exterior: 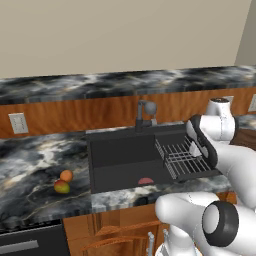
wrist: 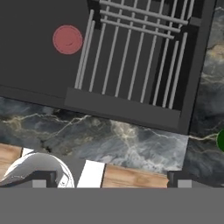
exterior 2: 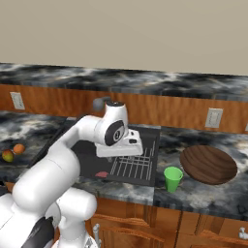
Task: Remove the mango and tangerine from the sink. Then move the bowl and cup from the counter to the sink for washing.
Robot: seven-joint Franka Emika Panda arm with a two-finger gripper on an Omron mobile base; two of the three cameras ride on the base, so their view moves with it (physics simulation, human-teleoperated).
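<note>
I see my tool (exterior 2: 127,145) hanging over the wire rack (exterior 2: 131,164) at the right side of the sink (exterior: 120,159), its jaws spread wide with nothing between them. In the hand view the two dark fingertips (wrist: 183,180) stand far apart at the bottom edge, above the front lip of the counter (wrist: 131,142).

The rack is a grid of thin pale metal bars laid across the basin. The sink itself is a matte black rectangular recess with a dark faucet (exterior: 144,114) at its back wall and a flat reddish disc (wrist: 67,39) on its floor, probably the drain cover, though I cannot be sure from this angle.

The counter is glossy dark marble with white and tan veins, over warm wood-grain cabinet fronts. I can read no labels or writing anywhere.

To the right of the sink sits the cup (exterior 2: 173,178), bright green, tapered, wider at the rim, upright near the counter's front edge. Just beside it, further back and right, lies the bowl (exterior 2: 209,164): wide, shallow, brown wood with visible grain.

On the counter left of the sink rest the tangerine (exterior: 66,175), a plain orange ball, and the mango (exterior: 61,187), oval with mottled red and yellow-green skin, close together and possibly touching.
</note>
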